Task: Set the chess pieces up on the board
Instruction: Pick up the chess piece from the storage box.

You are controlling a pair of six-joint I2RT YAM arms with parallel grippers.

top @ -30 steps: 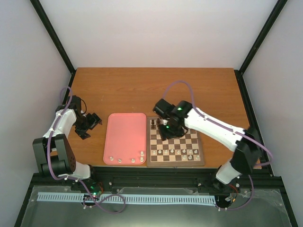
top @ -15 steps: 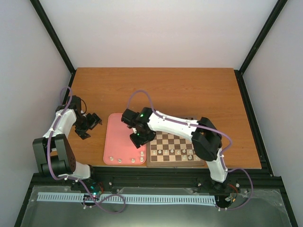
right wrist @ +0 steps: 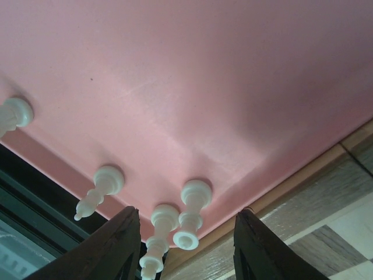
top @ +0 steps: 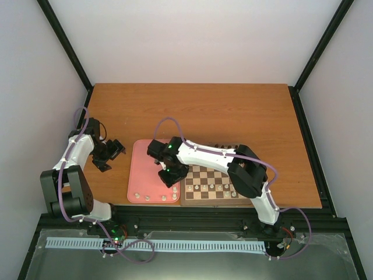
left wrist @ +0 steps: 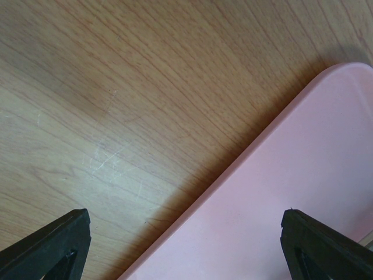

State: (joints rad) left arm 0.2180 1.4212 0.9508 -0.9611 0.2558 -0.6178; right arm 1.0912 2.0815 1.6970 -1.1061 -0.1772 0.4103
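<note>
I am holding the right gripper [right wrist: 186,217] with its jaws standing well apart and nothing gripped between them. Just ahead of the fingertips [right wrist: 131,219], two of the white chess pieces [right wrist: 195,204] are standing close together, roughly in line with the gap. Another is waiting off to the left of the jaws, and a fourth farther left at the edge of the wrist view. All of them are sitting along the near lip of the pink tray [right wrist: 192,76], which is filling the view ahead of the jaws. The board [right wrist: 349,227] is lying just to the right of the jaws, its border touching or nearly touching the tray.

A second ago this arm was working over the far left corner of the board. It has since swung across the border and is now hanging over the tray's near right corner. I am reading that as a return trip for the next piece. Some white pieces are already standing on the board's near rows, but several are still waiting on the tray, so the setup is only partly done.

The left gripper [top: 111,153] has not moved. Its jaws are spread wide and empty over the table [left wrist: 116,87], with the tray's edge running under them.
</note>
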